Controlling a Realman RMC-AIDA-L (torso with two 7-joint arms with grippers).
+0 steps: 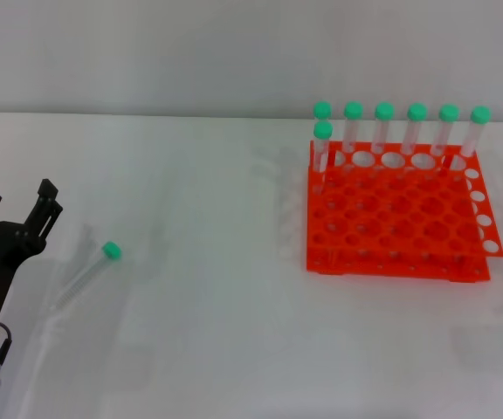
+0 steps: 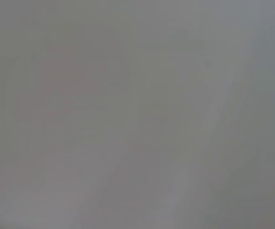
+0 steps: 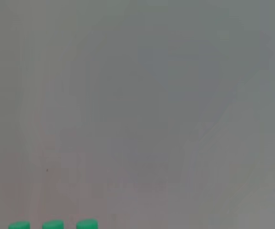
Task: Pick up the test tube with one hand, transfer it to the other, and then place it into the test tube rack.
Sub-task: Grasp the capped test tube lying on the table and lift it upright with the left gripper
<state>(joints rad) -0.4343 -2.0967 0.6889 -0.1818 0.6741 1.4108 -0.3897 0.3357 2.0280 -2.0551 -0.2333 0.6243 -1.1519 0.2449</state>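
Observation:
A clear test tube [image 1: 84, 276] with a green cap lies flat on the white table at the left, cap pointing toward the far right. My left gripper [image 1: 19, 202] is open and empty, just left of the tube and apart from it. The orange-red test tube rack [image 1: 396, 229] stands at the right, with several green-capped tubes [image 1: 384, 131] upright along its far row and one in the row before it. My right gripper is out of view. The right wrist view shows only some green caps [image 3: 54, 224] at its edge. The left wrist view shows only blurred grey.
The white table [image 1: 217, 332] stretches between the lying tube and the rack. A pale wall rises behind the table's far edge [image 1: 147, 113].

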